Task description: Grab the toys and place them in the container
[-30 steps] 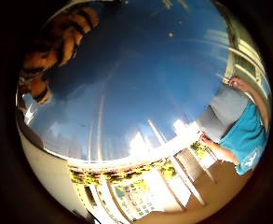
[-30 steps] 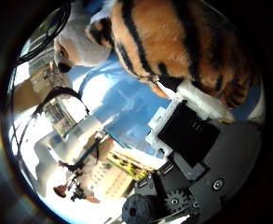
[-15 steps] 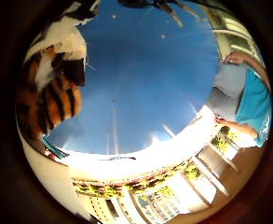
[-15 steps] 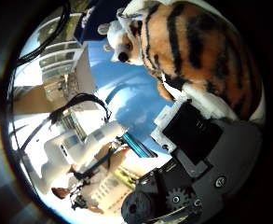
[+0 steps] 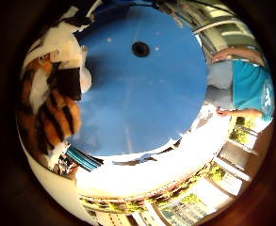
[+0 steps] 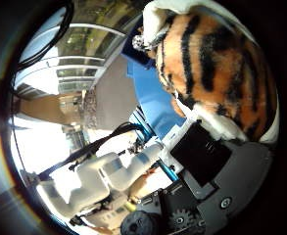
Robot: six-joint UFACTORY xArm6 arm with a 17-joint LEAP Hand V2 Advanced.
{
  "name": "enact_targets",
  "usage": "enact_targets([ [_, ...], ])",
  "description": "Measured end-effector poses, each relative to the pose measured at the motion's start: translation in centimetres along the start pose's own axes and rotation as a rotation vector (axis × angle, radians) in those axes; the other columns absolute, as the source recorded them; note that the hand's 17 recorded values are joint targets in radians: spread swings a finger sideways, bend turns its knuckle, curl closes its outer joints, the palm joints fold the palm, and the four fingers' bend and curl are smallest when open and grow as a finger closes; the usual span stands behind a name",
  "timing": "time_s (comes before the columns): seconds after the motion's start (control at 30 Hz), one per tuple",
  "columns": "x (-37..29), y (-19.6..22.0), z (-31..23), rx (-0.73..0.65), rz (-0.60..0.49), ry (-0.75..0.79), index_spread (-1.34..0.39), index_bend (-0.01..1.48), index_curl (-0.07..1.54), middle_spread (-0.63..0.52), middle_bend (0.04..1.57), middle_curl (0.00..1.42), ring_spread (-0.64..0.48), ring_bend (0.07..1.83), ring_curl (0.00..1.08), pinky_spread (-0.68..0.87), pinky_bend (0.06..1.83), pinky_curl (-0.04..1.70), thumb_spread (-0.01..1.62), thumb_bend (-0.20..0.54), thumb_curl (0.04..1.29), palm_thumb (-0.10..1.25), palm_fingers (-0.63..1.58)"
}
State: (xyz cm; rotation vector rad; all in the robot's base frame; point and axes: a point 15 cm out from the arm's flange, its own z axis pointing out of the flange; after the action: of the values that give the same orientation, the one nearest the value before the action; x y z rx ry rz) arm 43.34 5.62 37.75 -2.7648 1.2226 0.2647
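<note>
A striped orange, black and white tiger toy (image 6: 216, 64) fills much of the right thumb side palm view, close against the palm. My right hand (image 6: 197, 162) shows as black and white finger parts pressed against the toy's underside, curled round it. In the right little finger side palm view the same toy (image 5: 48, 108) sits at the picture's edge, held well above a round blue table (image 5: 152, 104). No container can be made out in either view.
The blue table has a small dark hole (image 5: 140, 49) at its middle. A person in a teal shirt (image 5: 251, 89) stands at the table's edge. The white robot arm (image 6: 94, 181) reaches across the thumb side view, with railings and pale floor behind.
The camera has moved: the blue table now looks smaller, with its whole round top in sight. The tiger toy stays against the palm.
</note>
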Motion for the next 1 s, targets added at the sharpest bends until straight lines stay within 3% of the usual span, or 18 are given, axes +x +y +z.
enact_targets([
  [0.17,-7.0,-6.1,-3.0,0.114,0.017,-0.032,-1.28,0.5,1.0,-0.26,1.3,1.13,-0.15,1.52,0.94,0.12,1.62,0.94,1.09,-0.014,0.81,0.99,0.74],
  [0.33,-11.2,-12.5,-2.4,0.191,0.064,-0.034,-1.31,0.48,1.1,-0.25,1.32,1.13,-0.15,1.54,0.93,0.11,1.63,0.95,1.09,-0.013,0.82,0.98,0.72],
  [0.67,-13.9,-25.3,6.2,0.304,0.173,-0.029,-1.32,0.46,1.26,-0.24,1.35,1.13,-0.15,1.58,0.92,0.1,1.64,0.97,1.08,-0.02,0.84,0.93,0.69],
  [0.87,-13.2,-29.3,11.9,0.335,0.246,-0.021,-1.31,0.45,1.34,-0.24,1.36,1.12,-0.14,1.59,0.9,0.09,1.61,0.98,1.08,-0.024,0.83,0.9,0.67],
  [1.0,-10.9,-30.7,14.2,0.36,0.323,-0.016,-1.3,0.53,1.36,-0.22,1.32,1.08,-0.11,1.56,0.86,0.1,1.51,0.97,1.09,-0.03,0.8,0.84,0.71],
])
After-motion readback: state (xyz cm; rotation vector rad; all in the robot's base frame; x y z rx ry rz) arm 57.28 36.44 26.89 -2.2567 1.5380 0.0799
